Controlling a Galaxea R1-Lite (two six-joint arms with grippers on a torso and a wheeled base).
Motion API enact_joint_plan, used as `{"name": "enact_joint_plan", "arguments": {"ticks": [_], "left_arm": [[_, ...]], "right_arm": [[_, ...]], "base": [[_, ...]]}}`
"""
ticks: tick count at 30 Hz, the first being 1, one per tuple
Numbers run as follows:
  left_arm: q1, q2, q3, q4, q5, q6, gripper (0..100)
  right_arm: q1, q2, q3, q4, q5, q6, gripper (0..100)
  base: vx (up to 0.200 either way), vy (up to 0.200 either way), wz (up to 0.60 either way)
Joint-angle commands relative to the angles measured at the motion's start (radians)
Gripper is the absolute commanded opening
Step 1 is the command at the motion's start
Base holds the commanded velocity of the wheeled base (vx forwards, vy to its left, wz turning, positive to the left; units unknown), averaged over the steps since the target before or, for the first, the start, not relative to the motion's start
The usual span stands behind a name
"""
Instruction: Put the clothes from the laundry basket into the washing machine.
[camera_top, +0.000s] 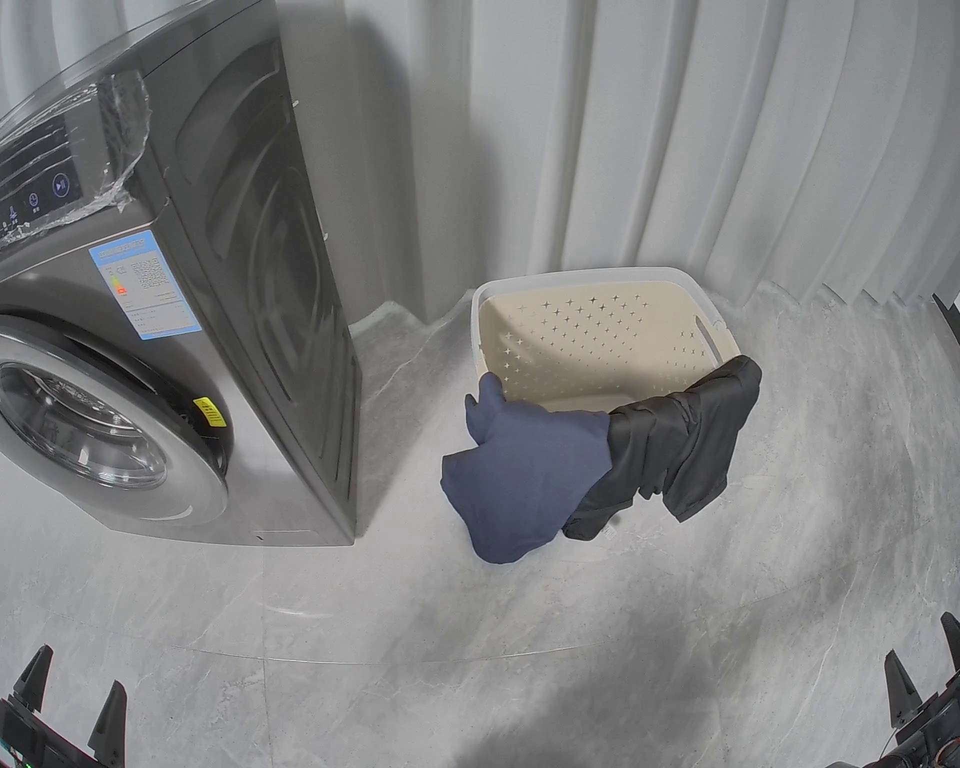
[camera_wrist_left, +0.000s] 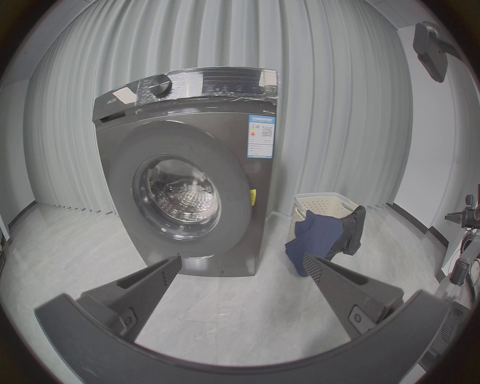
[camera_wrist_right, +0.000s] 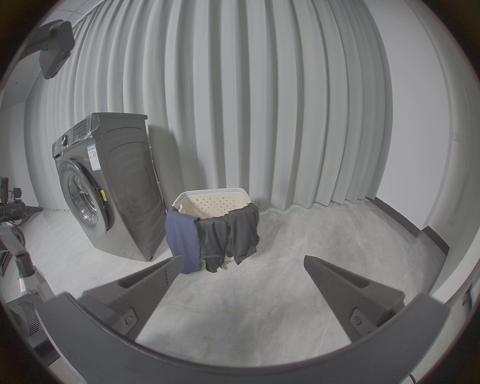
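Observation:
A cream laundry basket (camera_top: 600, 320) stands on the floor to the right of the grey washing machine (camera_top: 170, 300), whose round door (camera_wrist_left: 177, 197) is closed. Over the basket's front rim hang a blue garment (camera_top: 525, 475) and a dark grey garment (camera_top: 680, 440). Both clothes also show in the wrist views, blue garment (camera_wrist_left: 315, 237) (camera_wrist_right: 181, 240), dark grey garment (camera_wrist_left: 352, 232) (camera_wrist_right: 230, 232). My left gripper (camera_top: 70, 700) is low at the near left, open and empty, well short of the machine. My right gripper (camera_top: 925, 670) is at the near right, open and empty, far from the basket (camera_wrist_right: 212, 204).
A white pleated curtain (camera_top: 650, 130) covers the wall behind the machine and basket. The grey marble floor (camera_top: 500, 640) spreads wide between me and both. A dark skirting board (camera_wrist_right: 405, 222) runs along the right wall.

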Motion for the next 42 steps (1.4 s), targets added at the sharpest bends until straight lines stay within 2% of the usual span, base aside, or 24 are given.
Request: {"name": "enact_joint_plan", "arguments": {"ticks": [1,35,42], "left_arm": [[0.0,-0.012,0.015,0.0,0.0,0.001,100],[0.0,-0.012,0.015,0.0,0.0,0.0,100],[-0.001,-0.012,0.015,0.0,0.0,0.001,100]], "right_arm": [[0.0,-0.008,0.018,-0.001,0.0,-0.001,100],[0.0,-0.008,0.018,-0.001,0.002,-0.001,100],[0.001,-0.008,0.018,-0.001,0.005,-0.002,100]], "base": [[0.0,0.2,0.0],[0.0,0.2,0.0],[0.0,0.0,0.0]]}}
